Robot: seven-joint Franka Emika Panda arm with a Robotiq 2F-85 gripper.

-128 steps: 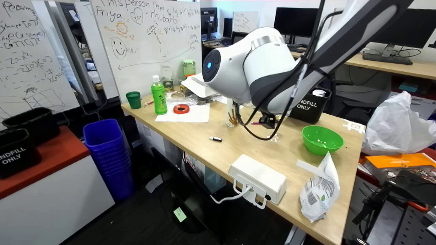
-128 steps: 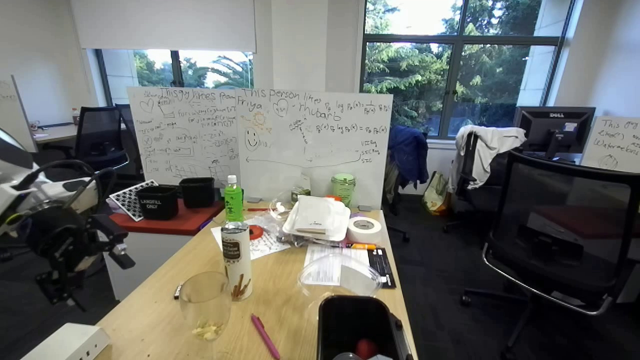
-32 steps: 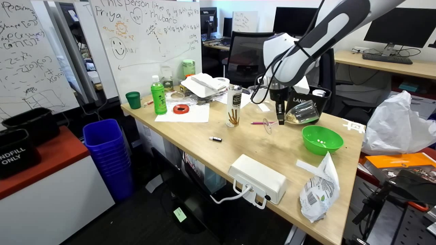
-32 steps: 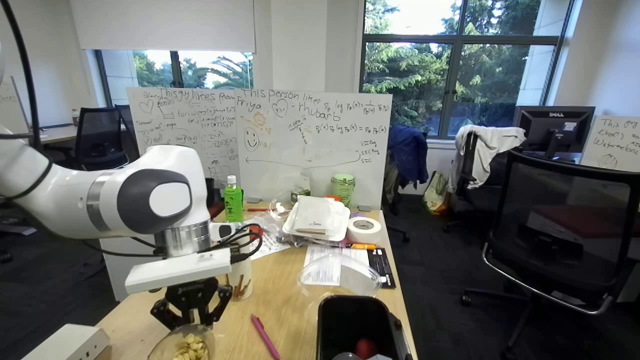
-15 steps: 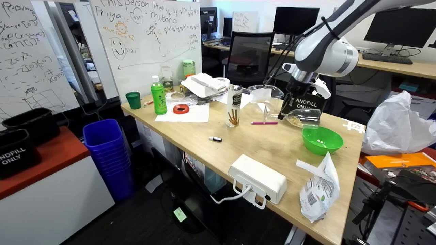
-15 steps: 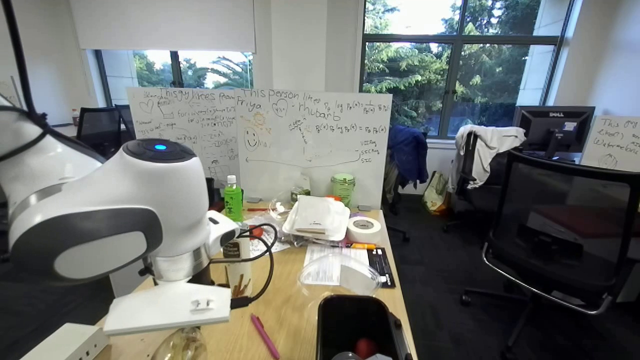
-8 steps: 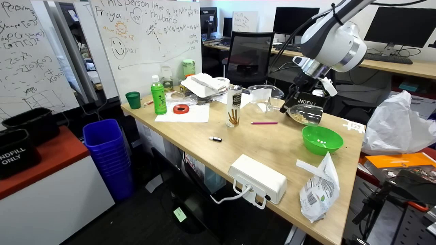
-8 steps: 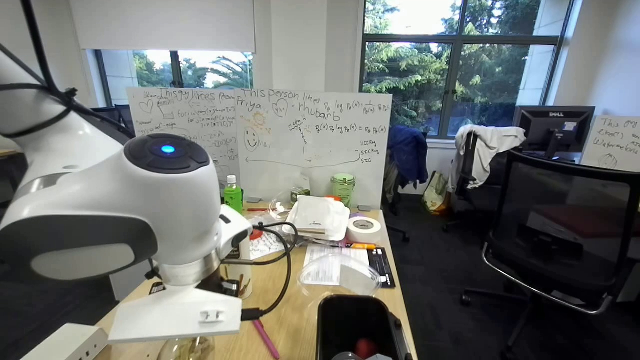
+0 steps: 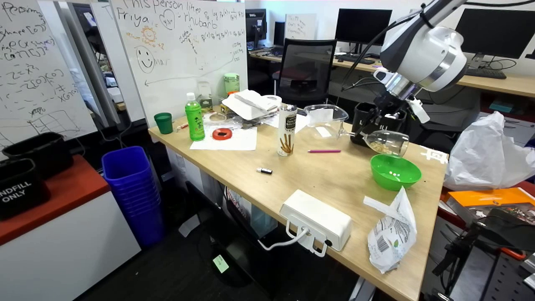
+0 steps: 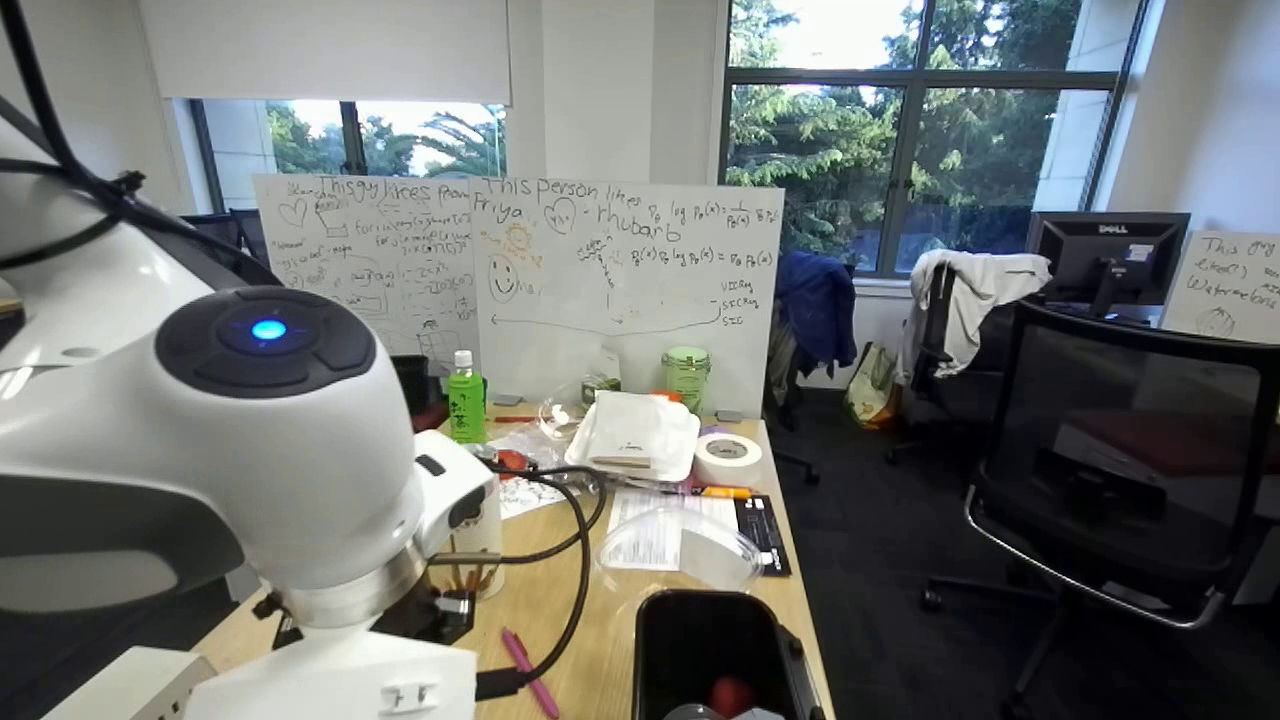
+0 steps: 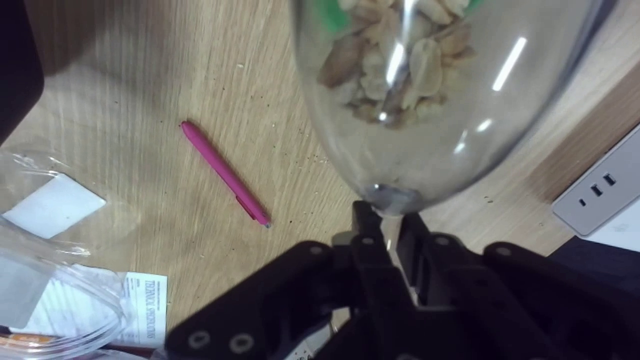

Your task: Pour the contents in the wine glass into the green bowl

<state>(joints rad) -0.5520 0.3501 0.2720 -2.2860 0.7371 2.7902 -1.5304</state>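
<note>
In the wrist view my gripper (image 11: pixel 391 220) is closed round the stem of the clear wine glass (image 11: pixel 450 145), just below its cup. Pale nut-like pieces (image 11: pixel 420 75) lie heaped along the lower side inside. An exterior view shows the wine glass (image 9: pixel 395 140) held off the table, tipped almost on its side, mouth to the right. That mouth is over the back rim of the green bowl (image 9: pixel 395 173), or just behind it. No piece is seen falling. A green patch of the bowl shows through the glass in the wrist view.
A black bin (image 10: pixel 665 650) stands close behind the glass. A pink pen (image 11: pixel 225 172) lies on the table below. A crumpled white bag (image 9: pixel 393 238) and a white power box (image 9: pixel 316 217) are at the table's near side; a white canister (image 9: pixel 286 129) stands farther left.
Several seconds ago the wine glass stood upright, apart from the gripper. Since then it has been gripped, lifted and tipped. Over the last second it moved right, towards the bowl.
</note>
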